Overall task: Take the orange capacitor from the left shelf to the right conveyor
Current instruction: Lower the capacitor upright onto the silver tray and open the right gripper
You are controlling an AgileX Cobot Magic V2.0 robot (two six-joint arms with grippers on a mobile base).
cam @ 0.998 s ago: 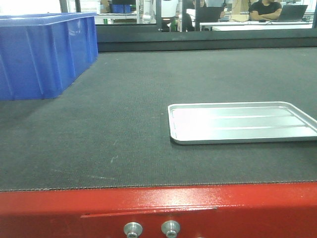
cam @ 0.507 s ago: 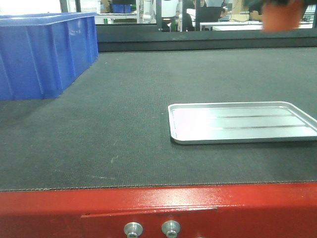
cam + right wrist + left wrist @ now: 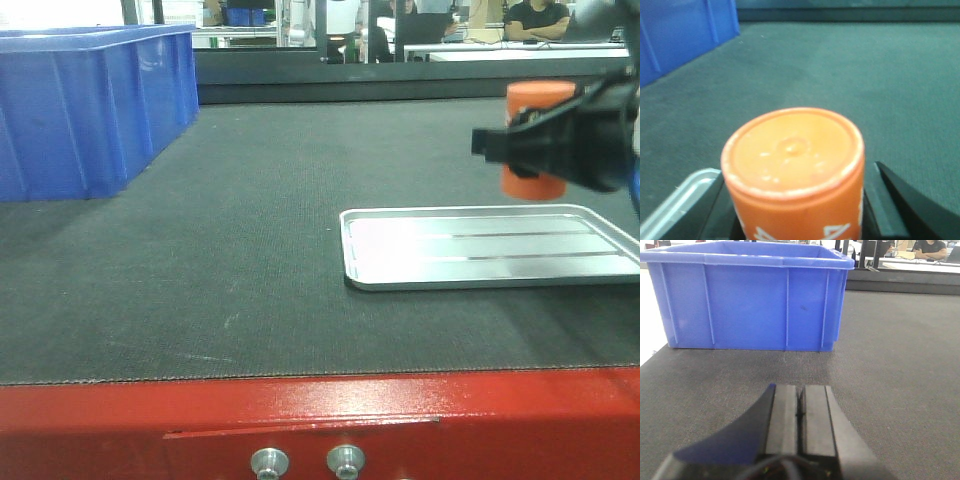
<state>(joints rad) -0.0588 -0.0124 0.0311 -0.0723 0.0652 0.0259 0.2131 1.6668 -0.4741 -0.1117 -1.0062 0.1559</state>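
Note:
My right gripper is shut on the orange capacitor, an upright orange cylinder with white markings, and holds it in the air above the far right part of the silver tray. In the right wrist view the capacitor fills the middle between the black fingers, with a corner of the tray below at the left. My left gripper is shut and empty, low over the dark belt in front of the blue bin.
The blue bin stands at the back left of the dark conveyor belt. A red frame edge with two bolts runs along the front. People sit at desks behind the belt.
The right gripper with the orange capacitor has come down from the top right edge of the front view to just above the tray. One second ago it was only partly in view.

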